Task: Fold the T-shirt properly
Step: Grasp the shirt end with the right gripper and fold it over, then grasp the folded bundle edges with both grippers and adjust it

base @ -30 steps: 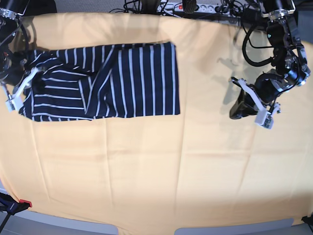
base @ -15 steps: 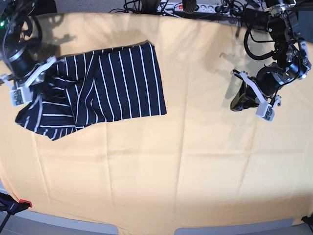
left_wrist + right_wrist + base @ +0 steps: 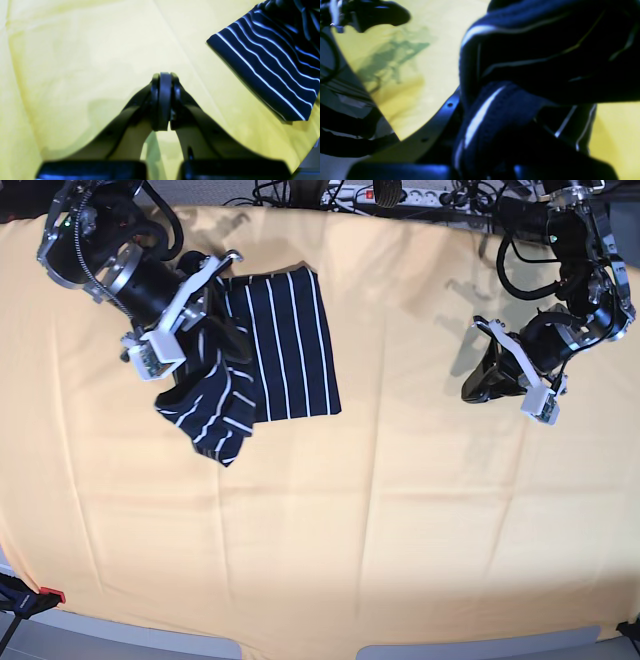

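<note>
The shirt [image 3: 285,345] lies toward the far left of the yellow cloth [image 3: 380,510] in the base view, its striped body flat while one end is bunched and lifted, drooping in folds with nothing lying over it. The right gripper [image 3: 185,315] pinches that bunched end, the fabric filling the jaws in its wrist view [image 3: 520,100]. Well off to the other side the left gripper [image 3: 515,380] hangs over bare cloth, jaws pressed together on nothing [image 3: 162,100], with cables [image 3: 400,195] behind at the far edge.
</note>
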